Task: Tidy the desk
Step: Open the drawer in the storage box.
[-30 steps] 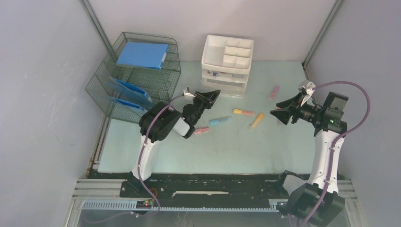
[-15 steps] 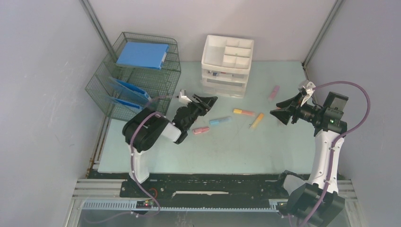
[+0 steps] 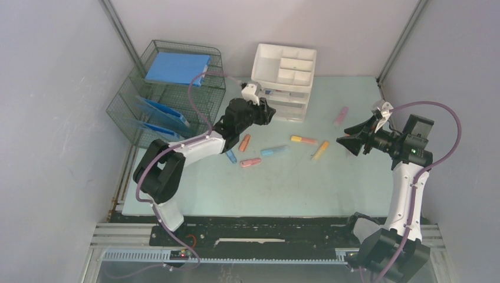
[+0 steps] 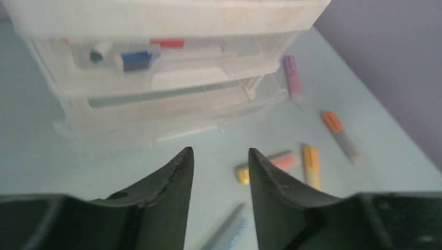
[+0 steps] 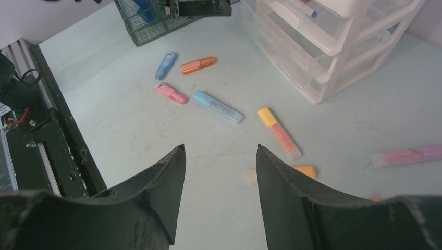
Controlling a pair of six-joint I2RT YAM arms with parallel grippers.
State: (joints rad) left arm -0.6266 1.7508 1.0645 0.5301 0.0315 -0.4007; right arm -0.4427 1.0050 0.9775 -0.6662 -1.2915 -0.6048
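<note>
White plastic drawer unit (image 4: 156, 83) sits straight ahead of our left fingers (image 4: 172, 192), parted, empty; right fingers (image 5: 161, 198) parted, empty, farther off.

1. The top view looked down from high above and behind the arm bases. It faced the far wall from far enough back to hold the whole worktop (image 3: 283, 183), near edge to far corners.
2. The left wrist view sat low and close, looking out between the left jaws at the clear drawer unit (image 4: 167, 78) by the far edge.
3. The right wrist view looked out at a low slant between the right jaws, facing across the worktop toward its left edge.
4. All three shared the drawer unit and the highlighters (image 4: 311, 165) scattered mid-worktop. The top and right wrist views also shared the wire tray (image 3: 171, 100) in the far left corner.
</note>
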